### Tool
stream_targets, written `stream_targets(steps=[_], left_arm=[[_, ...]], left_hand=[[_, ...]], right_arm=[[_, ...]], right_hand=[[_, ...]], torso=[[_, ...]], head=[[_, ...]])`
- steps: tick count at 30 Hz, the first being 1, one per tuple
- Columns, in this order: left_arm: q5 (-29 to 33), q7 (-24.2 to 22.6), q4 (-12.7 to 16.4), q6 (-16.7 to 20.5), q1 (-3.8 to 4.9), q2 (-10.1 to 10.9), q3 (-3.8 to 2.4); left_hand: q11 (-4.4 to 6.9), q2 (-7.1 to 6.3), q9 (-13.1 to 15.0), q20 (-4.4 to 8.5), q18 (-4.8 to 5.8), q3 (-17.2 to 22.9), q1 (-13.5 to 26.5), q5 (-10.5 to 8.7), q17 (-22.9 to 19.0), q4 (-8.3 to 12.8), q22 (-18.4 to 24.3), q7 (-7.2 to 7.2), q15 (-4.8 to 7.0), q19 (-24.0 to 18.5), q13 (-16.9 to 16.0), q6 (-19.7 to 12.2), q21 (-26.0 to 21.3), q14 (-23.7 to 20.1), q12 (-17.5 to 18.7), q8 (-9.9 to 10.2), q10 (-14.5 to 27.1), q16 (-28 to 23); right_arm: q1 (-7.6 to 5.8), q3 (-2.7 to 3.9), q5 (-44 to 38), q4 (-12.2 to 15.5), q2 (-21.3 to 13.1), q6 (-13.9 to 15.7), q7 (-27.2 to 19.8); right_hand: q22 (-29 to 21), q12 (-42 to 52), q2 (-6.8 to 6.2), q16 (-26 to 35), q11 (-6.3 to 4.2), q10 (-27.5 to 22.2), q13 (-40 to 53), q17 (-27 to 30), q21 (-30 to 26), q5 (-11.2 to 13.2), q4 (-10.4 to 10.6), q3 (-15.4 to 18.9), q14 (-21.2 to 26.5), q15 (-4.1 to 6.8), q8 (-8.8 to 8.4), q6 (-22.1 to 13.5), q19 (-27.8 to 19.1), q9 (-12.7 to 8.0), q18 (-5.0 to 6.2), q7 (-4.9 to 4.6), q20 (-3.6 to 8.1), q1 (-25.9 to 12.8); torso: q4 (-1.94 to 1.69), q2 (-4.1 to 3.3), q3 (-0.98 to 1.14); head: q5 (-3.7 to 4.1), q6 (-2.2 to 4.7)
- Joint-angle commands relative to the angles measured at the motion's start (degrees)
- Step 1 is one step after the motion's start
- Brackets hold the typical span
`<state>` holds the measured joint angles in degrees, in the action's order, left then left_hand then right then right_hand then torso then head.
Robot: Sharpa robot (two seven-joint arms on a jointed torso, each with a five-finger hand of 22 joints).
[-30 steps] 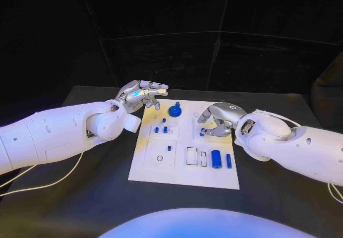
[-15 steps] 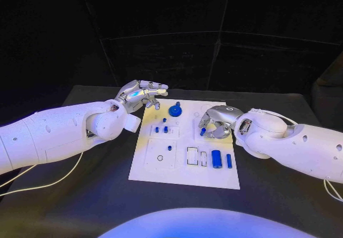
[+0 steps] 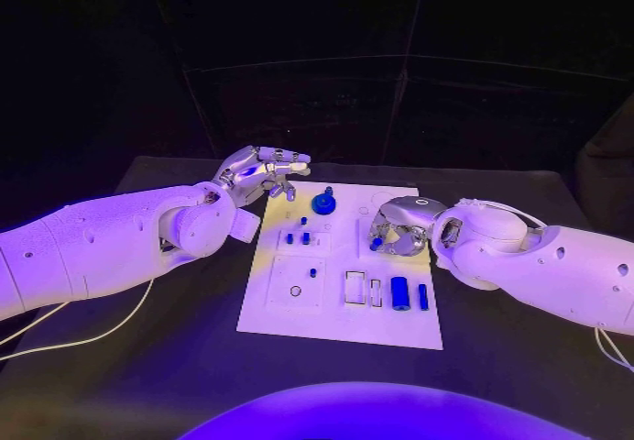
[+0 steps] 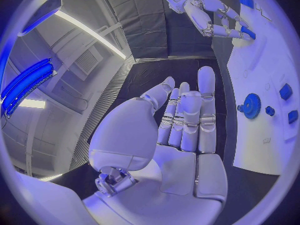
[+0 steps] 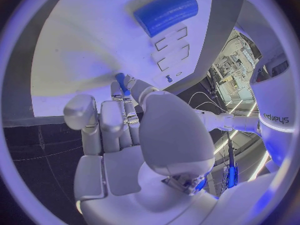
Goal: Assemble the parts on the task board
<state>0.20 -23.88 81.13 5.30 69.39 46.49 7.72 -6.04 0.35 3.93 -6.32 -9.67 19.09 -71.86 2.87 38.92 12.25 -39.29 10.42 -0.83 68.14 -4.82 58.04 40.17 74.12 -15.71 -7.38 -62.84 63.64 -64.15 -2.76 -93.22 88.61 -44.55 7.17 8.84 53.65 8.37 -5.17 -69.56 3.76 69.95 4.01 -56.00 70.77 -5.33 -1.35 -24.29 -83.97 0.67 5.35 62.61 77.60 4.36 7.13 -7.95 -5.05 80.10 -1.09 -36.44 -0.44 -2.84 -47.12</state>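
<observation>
So the task board (image 3: pixel 337 316) sits in the middle of the head view on the black desk (image 3: pixel 158 367). The right hand (image 3: pixel 397 229) is over the board's right side, just right of center frame, fingers curled in and closing around a small blue peg (image 5: pixel 122 83) at the tips. The left hand (image 3: pixel 257 174) hangs at the board's upper left corner holding nothing, with its fingers straight and side by side in the wrist view. A blue gear (image 3: pixel 323 203) sits near the board's top, a few small blue pegs (image 3: pixel 304 238) below it, and a fat blue cylinder (image 3: pixel 399 293) lies toward the lower right of the board.
</observation>
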Motion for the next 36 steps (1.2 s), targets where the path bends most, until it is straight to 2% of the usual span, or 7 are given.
stream_targets(steps=[1,6,10,18,26,30,36], left_arm=[[0.2,-0.18,-0.02,-0.72,0.07,-0.08,-0.05],[0.2,-0.06,-0.06,-0.8,0.07,-0.13,-0.05],[0.2,0.03,-0.1,-0.84,0.07,-0.14,-0.04],[0.2,0.27,-0.19,-1.01,0.07,-0.11,-0.04],[0.2,0.5,-0.2,-1.14,0.07,-0.01,-0.04],[0.2,0.53,-0.2,-1.17,0.07,-0.09,-0.04],[0.2,0.35,-0.36,-0.96,0.08,-0.25,-0.04]], left_hand=[[0.12,0.06,-0.06,-0.27,-0.73,-0.38,0.14,-0.03,-0.04,0.05,0.06,-0.03,-0.12,-0.11,-0.06,-0.31,-0.23,-0.45,-0.3,-0.01,0.31,0.08],[0.12,0.06,-0.06,-0.27,-0.73,-0.38,0.14,-0.03,-0.04,0.05,0.06,-0.03,-0.12,-0.11,-0.06,-0.31,-0.23,-0.45,-0.3,-0.01,0.31,0.08],[0.12,0.06,-0.06,-0.27,-0.73,-0.38,0.14,-0.03,-0.04,0.05,0.06,-0.03,-0.12,-0.11,-0.06,-0.31,-0.23,-0.45,-0.3,-0.01,0.31,0.08],[0.11,0.14,-0.04,-0.29,-0.73,-0.4,0.18,-0.03,-0.05,-0.01,0.08,-0.02,-0.14,-0.09,-0.08,-0.34,-0.27,-0.46,-0.4,-0.05,0.38,0.12],[0.11,0.14,-0.04,-0.29,-0.73,-0.4,0.18,-0.03,-0.05,-0.01,0.08,-0.02,-0.14,-0.09,-0.08,-0.34,-0.27,-0.46,-0.4,-0.05,0.38,0.12],[0.11,0.14,-0.04,-0.29,-0.73,-0.4,0.18,-0.03,-0.05,-0.01,0.08,-0.02,-0.14,-0.09,-0.08,-0.34,-0.27,-0.46,-0.4,-0.05,0.38,0.12],[0.11,0.14,-0.04,-0.29,-0.73,-0.4,0.18,-0.03,-0.05,-0.01,0.08,-0.02,-0.14,-0.09,-0.08,-0.34,-0.27,-0.46,-0.4,-0.05,0.38,0.12]], right_arm=[[-0.03,-0.03,-0.72,0.12,0.05,3.03,-0.39],[-0.02,-0.03,-0.03,0.11,-0.05,8.74,2.4],[-0.02,-0.02,0.88,0.31,-0.38,10.3,3.57],[-0.02,-0.01,3.79,3.12,-1.99,10.35,3.32],[-0.04,0.04,6.69,9.64,-4.02,10.86,2.79],[-0.05,0.05,7.04,11.23,-2.35,10.5,2.34],[-0.04,0.01,6.01,10.05,3.06,8.89,1.17]], right_hand=[[1.32,0.33,1.64,-0.61,-0.37,1.8,0.1,-0.64,0.82,1.62,-0.26,-1.53,-1.47,0.75,0.9,1.79,0.74,0.4,-0.78,0.23,0.22,0.54],[2.55,0.13,2.66,-1.13,-0.95,3.85,0.22,-0.94,1.63,2.44,0.28,-3.03,-1.47,1.18,1.42,3.33,1.19,0.68,-0.98,0.81,0.74,-0.38],[2.62,0.01,2.69,-1.2,-1.01,4.03,0.21,-0.97,1.68,2.43,0.37,-3.2,-1.46,1.25,1.43,3.44,1.21,0.71,-0.99,0.89,0.82,-0.6],[2.52,-0.42,2.18,-1.09,-1.05,4.09,0.13,-0.64,1.65,2.41,0.37,-3.3,-1.37,1.31,1.36,3.5,1.13,0.72,-0.98,0.93,0.93,-1.09],[2.5,-0.96,1.63,-1.13,-1.06,4.27,0.08,-0.5,1.65,2.37,0.78,-3.19,-1.3,1.34,1.18,3.51,1.06,0.71,-0.98,0.99,1.01,-2.11],[2.57,-1.05,1.6,-1.13,-1.06,4.24,0.07,-0.49,1.69,2.32,0.8,-3.22,-1.29,1.33,1.13,3.47,1.08,0.7,-0.99,0.99,1.01,-2.17],[2.5,-1.24,1.67,-1.13,-1.05,4.17,0.04,-0.42,1.65,2.24,0.77,-3.37,-1.27,1.34,1.04,3.39,1.04,0.67,-0.98,0.98,1.02,-2.14]], torso=[[0.01,-0.04,0.06],[0.02,-0.01,0.0],[-0.02,0.0,-0.01],[0.04,0.03,-0.01],[0.13,0.04,-0.04],[0.03,0.04,-0.11],[-0.27,0.05,-0.17]], head=[[0.04,-0.02],[0.23,-0.17],[0.26,-0.18],[0.2,-0.22],[-0.04,-0.29],[-0.29,-0.42],[-0.53,-0.5]])
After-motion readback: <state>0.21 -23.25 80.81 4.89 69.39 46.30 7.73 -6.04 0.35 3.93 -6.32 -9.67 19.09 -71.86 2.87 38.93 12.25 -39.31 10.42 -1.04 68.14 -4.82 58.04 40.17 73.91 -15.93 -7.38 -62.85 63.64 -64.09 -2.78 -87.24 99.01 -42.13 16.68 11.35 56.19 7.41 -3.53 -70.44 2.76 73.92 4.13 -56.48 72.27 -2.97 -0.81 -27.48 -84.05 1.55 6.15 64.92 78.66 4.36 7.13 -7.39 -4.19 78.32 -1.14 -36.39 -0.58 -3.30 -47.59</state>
